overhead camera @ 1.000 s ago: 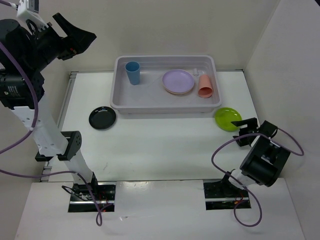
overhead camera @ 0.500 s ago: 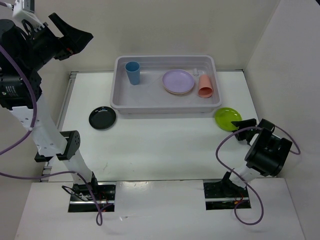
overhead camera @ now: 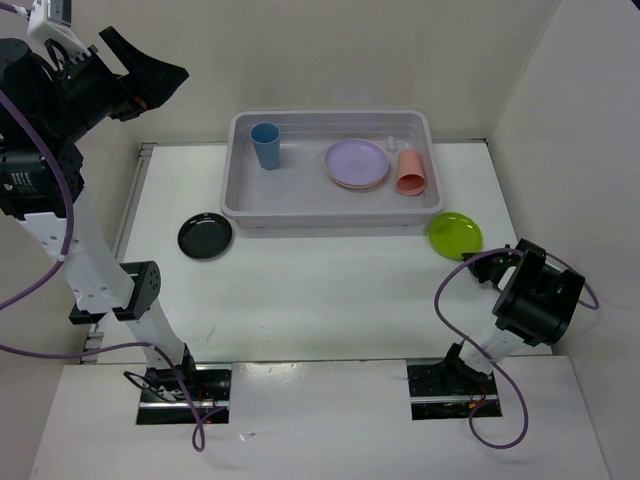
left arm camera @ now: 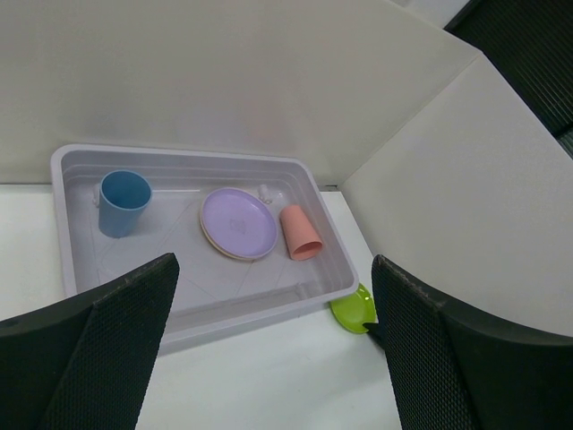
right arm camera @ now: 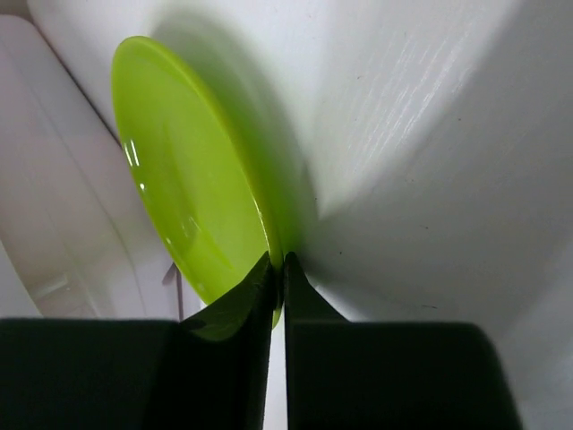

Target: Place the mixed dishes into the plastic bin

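The lime green plate (overhead camera: 455, 236) lies on the table just right of the plastic bin (overhead camera: 330, 212). My right gripper (overhead camera: 472, 258) is shut on its near rim; the right wrist view shows the fingertips (right arm camera: 269, 269) pinching the edge of the lime green plate (right arm camera: 188, 197). Inside the bin stand a blue cup (overhead camera: 265, 145), a lilac plate (overhead camera: 357, 162) stacked on another plate, and a salmon-pink cup (overhead camera: 411, 172) on its side. A black plate (overhead camera: 205, 236) rests on the table left of the bin. My left gripper (overhead camera: 150, 75) hangs open, high at the far left, holding nothing.
White walls close in the table at the back and on the right, near the green plate. The left wrist view looks down on the bin (left arm camera: 224, 313), the blue cup (left arm camera: 123, 202) and the green plate (left arm camera: 354, 309).
My right gripper has shut on the green plate's near rim, and its arm has shifted slightly. The left arm has barely moved.
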Controlling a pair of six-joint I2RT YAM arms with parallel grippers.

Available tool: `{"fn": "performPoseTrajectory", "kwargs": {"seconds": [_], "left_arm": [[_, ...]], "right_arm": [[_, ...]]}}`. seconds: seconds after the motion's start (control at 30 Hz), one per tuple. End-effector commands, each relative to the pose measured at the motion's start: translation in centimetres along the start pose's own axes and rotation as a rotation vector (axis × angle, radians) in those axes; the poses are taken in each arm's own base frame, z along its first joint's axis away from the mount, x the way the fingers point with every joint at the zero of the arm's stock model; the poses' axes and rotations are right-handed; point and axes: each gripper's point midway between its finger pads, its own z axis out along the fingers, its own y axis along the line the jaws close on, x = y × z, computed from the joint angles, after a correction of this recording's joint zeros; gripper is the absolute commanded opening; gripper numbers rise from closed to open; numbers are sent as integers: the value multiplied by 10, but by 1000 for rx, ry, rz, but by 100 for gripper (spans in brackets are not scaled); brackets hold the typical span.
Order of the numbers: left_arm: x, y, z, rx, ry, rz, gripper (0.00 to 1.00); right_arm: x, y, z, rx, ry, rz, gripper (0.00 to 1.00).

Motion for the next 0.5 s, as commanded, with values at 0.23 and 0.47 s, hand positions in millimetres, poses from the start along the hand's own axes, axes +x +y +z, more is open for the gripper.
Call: {"fn": "performPoseTrajectory", "kwargs": {"seconds": [0.23,0.47], "left_arm": [[-6,-10,-2,46,-20,7,94],[-6,-14,-3,67,-17,12,94]], "right_arm": [[-14,15,-29,83,-92,-34,0],[-30,47,-78,105,-187,-107,0]]}}
